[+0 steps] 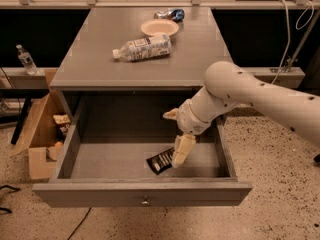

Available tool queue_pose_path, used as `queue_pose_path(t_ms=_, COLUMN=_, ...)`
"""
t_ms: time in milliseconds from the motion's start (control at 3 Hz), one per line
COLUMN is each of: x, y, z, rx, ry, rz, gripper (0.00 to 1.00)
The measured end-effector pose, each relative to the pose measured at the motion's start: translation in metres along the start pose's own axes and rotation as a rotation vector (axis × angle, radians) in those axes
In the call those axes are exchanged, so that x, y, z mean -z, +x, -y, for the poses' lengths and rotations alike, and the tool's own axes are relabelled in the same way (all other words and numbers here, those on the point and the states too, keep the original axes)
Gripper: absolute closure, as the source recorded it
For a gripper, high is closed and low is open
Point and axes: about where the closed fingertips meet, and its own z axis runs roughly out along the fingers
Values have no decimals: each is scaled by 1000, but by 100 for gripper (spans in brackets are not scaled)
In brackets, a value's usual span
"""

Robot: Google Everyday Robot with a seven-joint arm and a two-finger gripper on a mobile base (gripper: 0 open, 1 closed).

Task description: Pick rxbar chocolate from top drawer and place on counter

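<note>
- Top drawer (142,193) is pulled out, with a round knob (145,202) at the middle of the front panel.
- Rxbar chocolate (159,162) lies flat on the drawer floor, front-right of centre and near the front panel. It is skewed to the drawer walls and is the only item I can see inside.
- Gripper (172,140) is inside the drawer, just above and right of the bar, and it is released with nothing grasped. The fingers are spread wide: one points down (182,151), the other points left towards the drawer's back (170,115).
- The tip of the lower finger sits at the bar's right end. It overlaps that end in this view, so I can't tell whether it is touching or just above.
- Arm (260,96) comes in from the right, over the drawer's right wall and in front of the counter's front-right corner. It hides the drawer's back-right corner.
- Counter (95,64) is above the drawer, and everything on it sits in the far half.
- Plastic bottle (142,48) lies on its side near the middle of the counter.
- Shallow bowl (159,27) sits just behind the bottle.
- Blue-silver can is at the back edge, beside the bowl.
- Open cardboard box (37,139) is on the floor against the cabinet's left side.
- Small bottle (25,59) stands on the ledge at the left.
- Cable (290,31) hangs at the right, well apart from the drawer.
</note>
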Motion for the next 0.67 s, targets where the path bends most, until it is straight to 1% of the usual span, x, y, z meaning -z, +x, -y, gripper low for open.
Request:
queue_pose_path(t_ms=333, x=-18, y=5, z=5, rx=16, ry=11, rz=-17, gripper=0)
queue_pose_path(t_ms=667, x=-42, y=11, z=8, rx=23, ry=5, rz=-54, gripper=0)
